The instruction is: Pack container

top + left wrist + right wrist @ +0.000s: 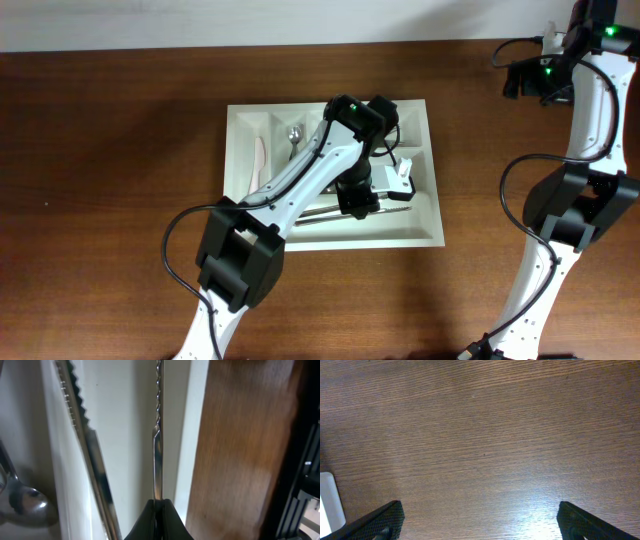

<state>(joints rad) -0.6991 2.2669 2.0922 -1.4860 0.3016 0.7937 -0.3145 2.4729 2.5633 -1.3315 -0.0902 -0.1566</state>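
Right now the left gripper (158, 510) is clenched on a thin serrated metal knife (158, 450). It's held edge-on, long axis running along a wide section of the large white plastic cutlery tray (415, 238) right below. A 2nd serrated knife (82, 425) lies beside it, w/ a metal spoon (25, 505) past the divider. The right gripper (480, 515), jaws spread, hangs over the bare brown wood table (480, 435), well apart.

the container (432, 236) sits mid-table (120, 150). the left gripper (158, 516) is over its near wide compartment, pinching a knife (158, 450) on edge. a second knife (97, 480) lies just beside it, and a spoon (25, 505) sits across the divider. the right gripper (480, 522) hangs over bare table, well right of the container.
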